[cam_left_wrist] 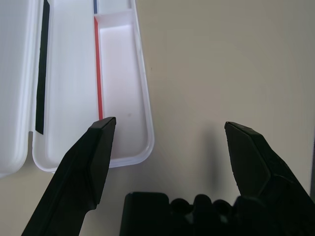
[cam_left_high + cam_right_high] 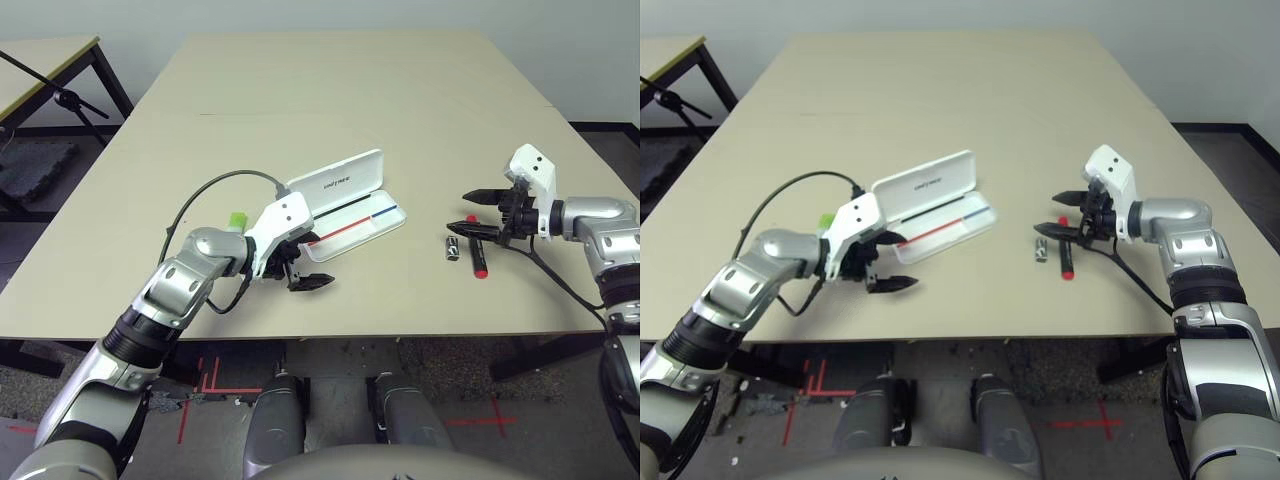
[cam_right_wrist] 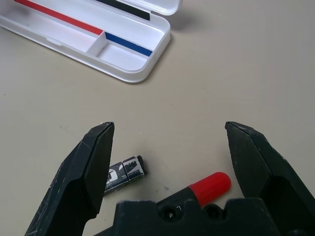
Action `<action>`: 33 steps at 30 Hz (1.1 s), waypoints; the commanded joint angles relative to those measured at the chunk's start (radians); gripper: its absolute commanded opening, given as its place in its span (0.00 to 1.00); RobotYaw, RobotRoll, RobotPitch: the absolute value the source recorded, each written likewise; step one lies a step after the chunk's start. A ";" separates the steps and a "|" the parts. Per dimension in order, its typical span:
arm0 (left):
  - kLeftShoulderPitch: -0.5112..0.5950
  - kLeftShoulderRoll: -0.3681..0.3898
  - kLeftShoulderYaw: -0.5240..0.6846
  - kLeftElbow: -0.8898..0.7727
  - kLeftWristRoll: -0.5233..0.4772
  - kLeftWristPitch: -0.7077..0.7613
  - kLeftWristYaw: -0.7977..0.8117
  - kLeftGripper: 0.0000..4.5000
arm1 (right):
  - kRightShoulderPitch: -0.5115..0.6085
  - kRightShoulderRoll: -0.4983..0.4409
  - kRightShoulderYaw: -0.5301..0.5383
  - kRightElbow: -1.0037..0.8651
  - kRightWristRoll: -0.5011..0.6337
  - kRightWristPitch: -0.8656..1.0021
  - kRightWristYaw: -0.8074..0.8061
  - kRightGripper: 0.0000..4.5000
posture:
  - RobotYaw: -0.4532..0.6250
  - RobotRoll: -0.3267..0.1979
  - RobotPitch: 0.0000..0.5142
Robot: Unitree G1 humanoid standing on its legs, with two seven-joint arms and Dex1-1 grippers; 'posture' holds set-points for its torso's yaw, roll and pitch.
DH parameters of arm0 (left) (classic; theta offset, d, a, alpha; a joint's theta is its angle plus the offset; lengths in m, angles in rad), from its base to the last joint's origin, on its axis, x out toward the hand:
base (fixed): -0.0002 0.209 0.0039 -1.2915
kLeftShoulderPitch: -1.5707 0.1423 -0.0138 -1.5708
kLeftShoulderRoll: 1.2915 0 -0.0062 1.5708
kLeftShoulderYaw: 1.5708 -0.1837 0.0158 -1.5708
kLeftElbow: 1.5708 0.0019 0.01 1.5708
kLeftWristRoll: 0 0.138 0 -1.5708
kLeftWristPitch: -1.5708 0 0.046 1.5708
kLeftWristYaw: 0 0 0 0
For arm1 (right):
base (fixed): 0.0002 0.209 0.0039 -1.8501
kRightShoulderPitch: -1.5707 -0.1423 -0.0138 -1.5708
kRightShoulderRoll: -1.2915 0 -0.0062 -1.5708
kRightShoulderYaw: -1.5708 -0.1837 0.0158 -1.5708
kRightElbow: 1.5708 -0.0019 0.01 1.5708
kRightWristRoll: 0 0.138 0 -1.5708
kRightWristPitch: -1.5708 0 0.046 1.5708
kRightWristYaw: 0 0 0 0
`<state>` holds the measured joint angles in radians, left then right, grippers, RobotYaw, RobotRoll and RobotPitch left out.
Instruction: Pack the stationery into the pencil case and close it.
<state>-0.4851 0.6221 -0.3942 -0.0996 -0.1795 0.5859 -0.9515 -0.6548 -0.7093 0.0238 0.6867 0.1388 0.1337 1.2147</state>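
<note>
Where seen overhead, highlighter (image 2: 237, 220) behind left hand (image 2: 303, 262).

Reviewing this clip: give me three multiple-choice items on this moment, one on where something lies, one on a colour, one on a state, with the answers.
1. Where does the red marker lie?
A. inside the pencil case
B. on the table below the right gripper
C. in the left gripper

2. What colour is the stripe in the case's shorter compartment?
A. blue
B. green
C. yellow

3. How does the pencil case stand?
A. shut flat
B. open, lid raised, tray empty
C. open with the highlighter inside

Answers: 1 B, the marker rests on the tabletop under the open right gripper, beside the small silver-black piece. 2 A, the right wrist view shows blue past the divider, red in the longer part. 3 B, the lid tilts up and the tray holds nothing; the open left gripper is at its near end.
</note>
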 commanded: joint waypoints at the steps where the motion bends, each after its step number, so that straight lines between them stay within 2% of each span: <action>1: -0.030 -0.006 -0.029 0.035 0.042 -0.020 -0.021 0.99 | -0.006 -0.008 0.002 0.002 -0.014 -0.016 -0.010 1.00 | 0.37 0.62 0.09; 21: -0.044 -0.065 -0.073 0.065 0.106 -0.023 -0.045 0.99 | 0.000 -0.009 -0.009 0.009 -0.008 -0.027 -0.035 1.00 | 0.36 0.62 0.08; 33: -0.050 -0.066 -0.086 0.104 0.143 -0.017 -0.056 0.99 | 0.005 -0.011 -0.016 0.006 -0.004 -0.030 -0.046 1.00 | 0.35 0.62 0.07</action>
<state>-0.5305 0.5565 -0.4561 -0.0161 -0.0571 0.5644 -0.9981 -0.6544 -0.7151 0.0214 0.6924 0.1331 0.1078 1.1726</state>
